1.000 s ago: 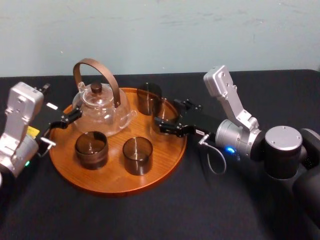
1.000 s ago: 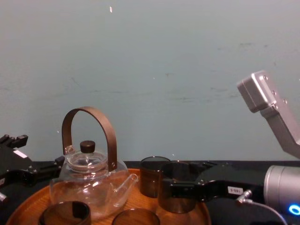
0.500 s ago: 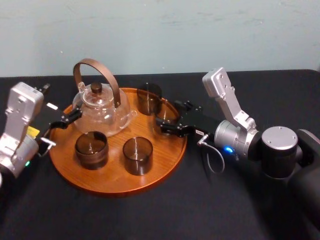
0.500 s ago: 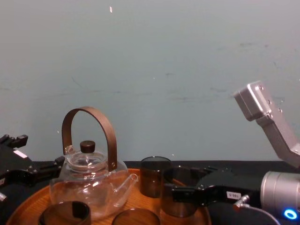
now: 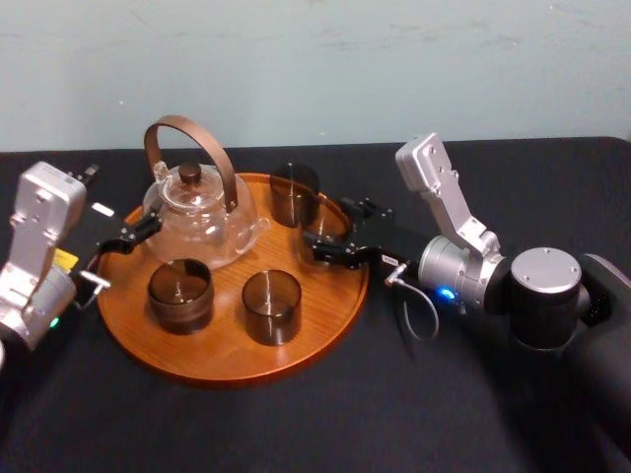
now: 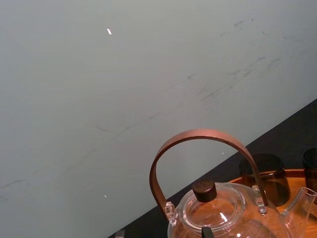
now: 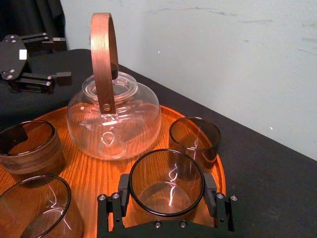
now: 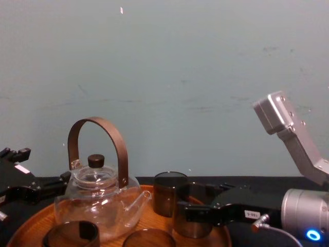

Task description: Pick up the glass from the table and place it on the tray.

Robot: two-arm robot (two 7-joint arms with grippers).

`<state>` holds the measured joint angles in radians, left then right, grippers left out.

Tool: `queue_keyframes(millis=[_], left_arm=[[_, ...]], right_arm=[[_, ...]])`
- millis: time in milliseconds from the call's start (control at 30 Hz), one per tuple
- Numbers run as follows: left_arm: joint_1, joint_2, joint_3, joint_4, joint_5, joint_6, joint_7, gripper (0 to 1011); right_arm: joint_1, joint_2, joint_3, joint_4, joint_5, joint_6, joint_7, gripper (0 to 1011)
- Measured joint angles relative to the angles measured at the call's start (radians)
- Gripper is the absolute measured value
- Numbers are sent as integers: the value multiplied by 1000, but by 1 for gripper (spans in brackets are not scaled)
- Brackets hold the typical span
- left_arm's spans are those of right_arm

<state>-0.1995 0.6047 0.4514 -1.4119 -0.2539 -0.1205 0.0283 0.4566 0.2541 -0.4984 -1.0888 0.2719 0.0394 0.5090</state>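
Over on the right side of the tray [image 5: 197, 357], the glass [image 5: 319, 227] is held upright by the right gripper [image 5: 327, 246]. Its black fingers [image 7: 124, 190] are pressed against opposite sides of the glass wall, and the jaws are spread only as far as the glass is wide. The glass is carried low, inside the raised rim, and whether its base is touching the wood cannot be told. The right arm is stretched in across the black table [image 5: 296, 434] from the right.

Just behind the held glass, a second glass [image 5: 295, 193] is seen standing on the tray's far side, close by but apart. The clear teapot [image 5: 202, 215] with its arched brown handle is set on the back left of the tray. Two more glasses are placed in front of it: a front-left glass [image 5: 180, 294] and a front-centre glass [image 5: 271, 306], side by side and not touching.

At the tray's left edge, the left gripper [image 5: 123, 240] is parked beside the teapot. Its fingers are set well apart and nothing is held between them.
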Motion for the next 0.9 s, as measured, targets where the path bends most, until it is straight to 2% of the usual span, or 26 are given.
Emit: queue_keyframes(millis=[900], left_arm=[[0,0,0,0,0,0,0,1001]], right_arm=[[13,-20,-12,35,-9,-12,9,900]])
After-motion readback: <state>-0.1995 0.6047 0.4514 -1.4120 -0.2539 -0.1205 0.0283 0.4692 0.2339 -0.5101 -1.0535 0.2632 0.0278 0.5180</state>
